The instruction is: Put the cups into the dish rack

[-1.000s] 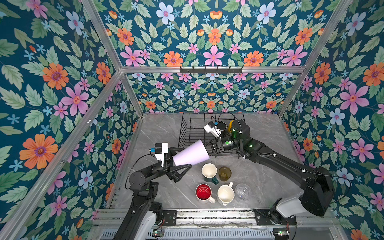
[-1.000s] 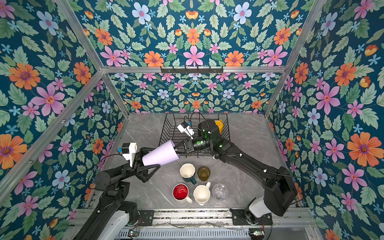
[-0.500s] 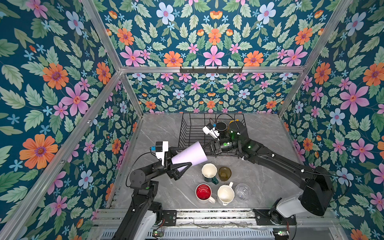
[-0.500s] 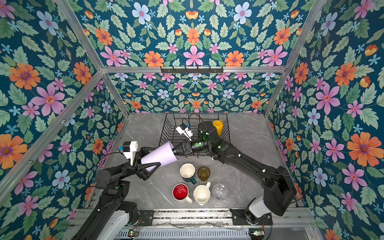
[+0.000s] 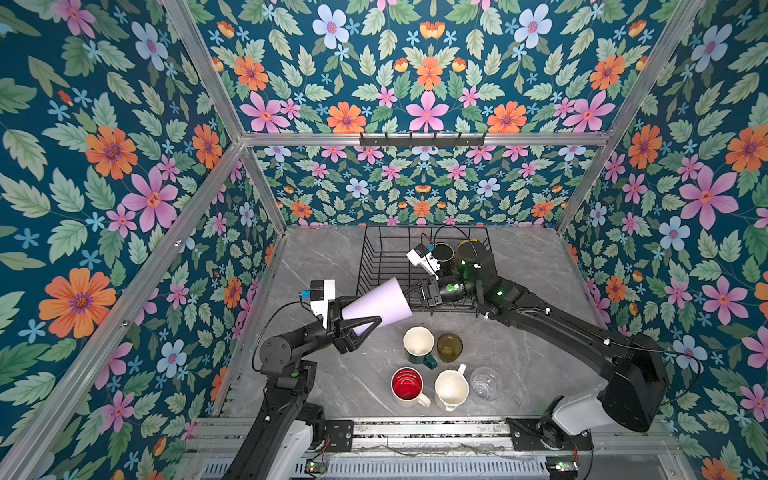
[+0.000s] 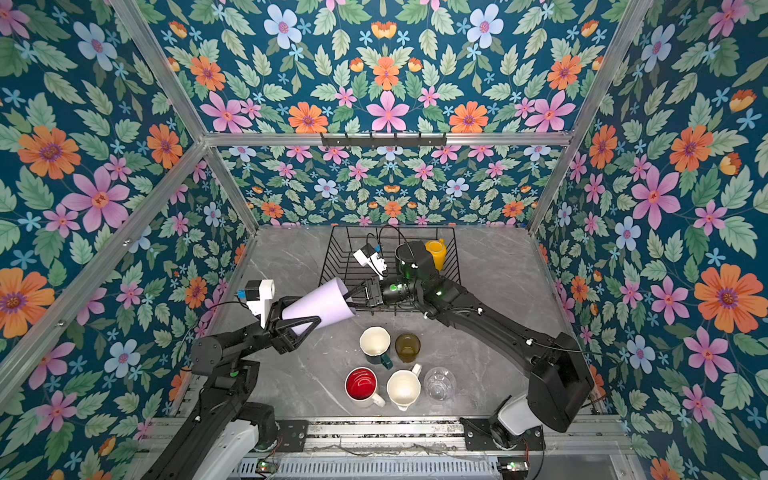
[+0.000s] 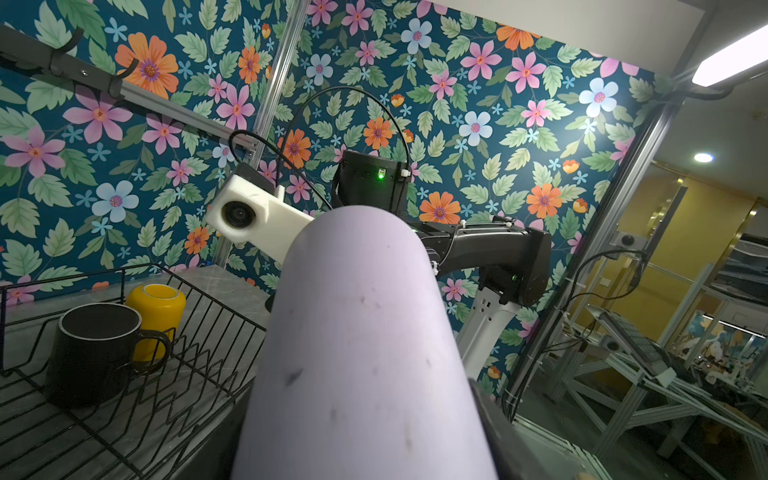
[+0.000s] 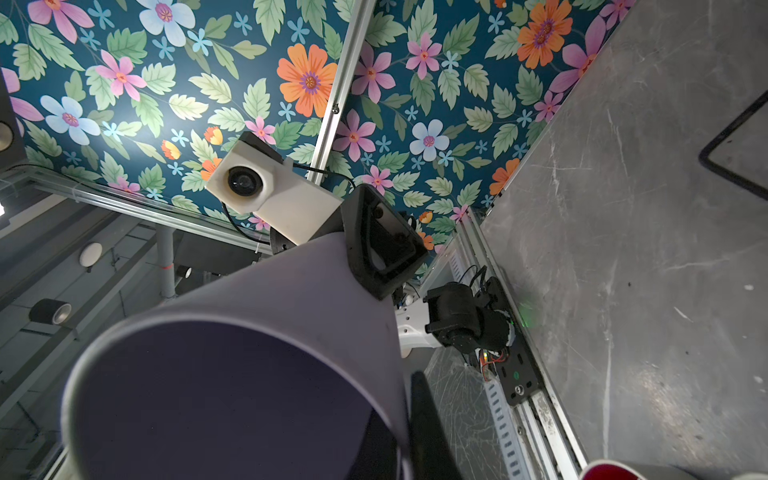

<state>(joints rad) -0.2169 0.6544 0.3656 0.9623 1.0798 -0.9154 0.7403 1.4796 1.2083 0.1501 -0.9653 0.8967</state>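
Observation:
The lilac tumbler (image 5: 378, 305) (image 6: 322, 305) lies on its side in the air just before the dish rack's (image 5: 368, 266) front edge. My left gripper (image 5: 365, 311) clasps its narrow base end, fingers against both sides. My right gripper (image 5: 409, 297) is shut on the wide rim, one finger inside and one outside. In the rack stand the black mug (image 7: 93, 349) and the yellow mug (image 7: 158, 307). On the table in front sit a green-outside white mug (image 5: 417, 341), an olive glass (image 5: 449, 347), a red-inside mug (image 5: 406, 383), a white mug (image 5: 451, 388) and a clear glass (image 5: 485, 384).
A black hook bar (image 5: 422, 139) hangs on the back wall above the rack. My right arm (image 5: 552, 320) stretches low over the table's right half, just behind the standing cups. Flowered walls close in the left, back and right; a metal rail (image 5: 415, 432) runs along the front.
My left gripper's jaws have drawn in around the tumbler's base. The tumbler has shifted slightly toward the left. The right gripper has stayed shut on the rim.

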